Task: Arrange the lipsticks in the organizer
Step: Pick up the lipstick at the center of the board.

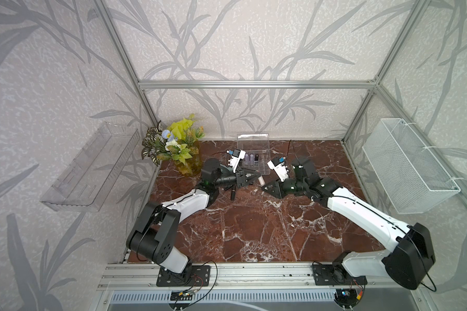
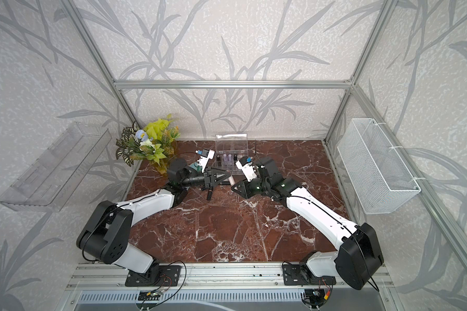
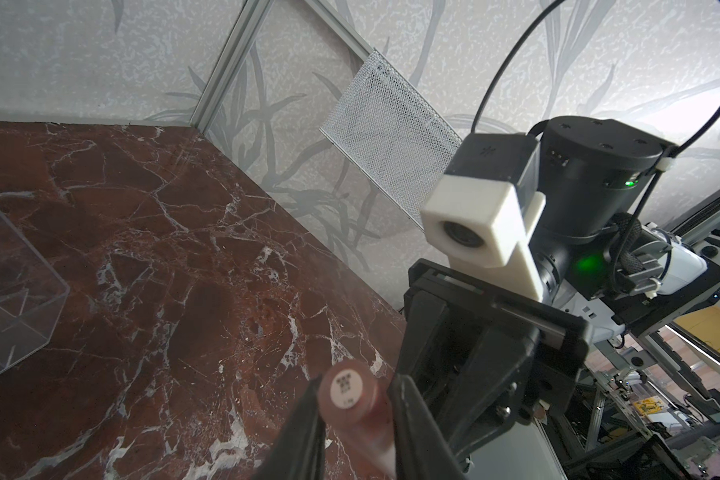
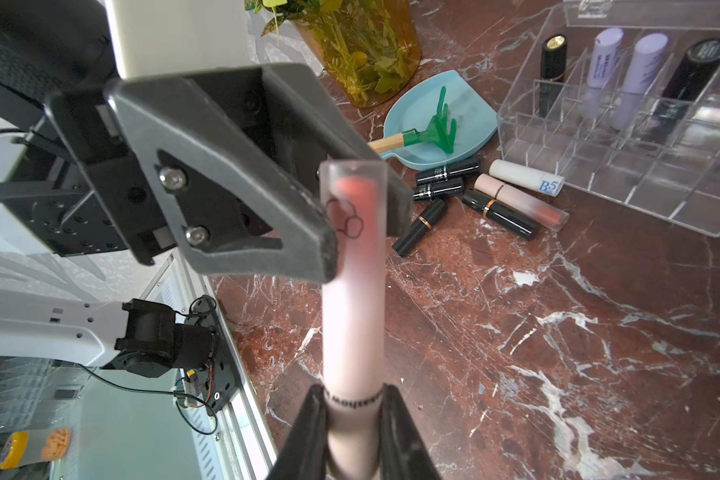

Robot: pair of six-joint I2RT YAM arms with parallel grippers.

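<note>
A pale pink lipstick (image 4: 352,299) hangs level above the table between the two arms, small in both top views (image 1: 260,180) (image 2: 230,179). My right gripper (image 4: 354,395) is shut on its near end. My left gripper (image 3: 354,386) is closing on the far end, its fingers on both sides of the tube (image 3: 347,384) but not yet clamped. The organizer (image 4: 641,174) stands behind with its lid up, holding two black and two lilac lipsticks (image 4: 605,54). Several loose lipsticks (image 4: 499,214), black, pink and white, lie on the marble in front of it.
A blue dish with a green rake (image 4: 441,124) sits by the amber plant vase (image 1: 185,159). A wire basket (image 1: 410,167) hangs on the right wall and a clear tray (image 1: 89,167) on the left wall. One black lipstick (image 1: 233,194) lies under the left arm.
</note>
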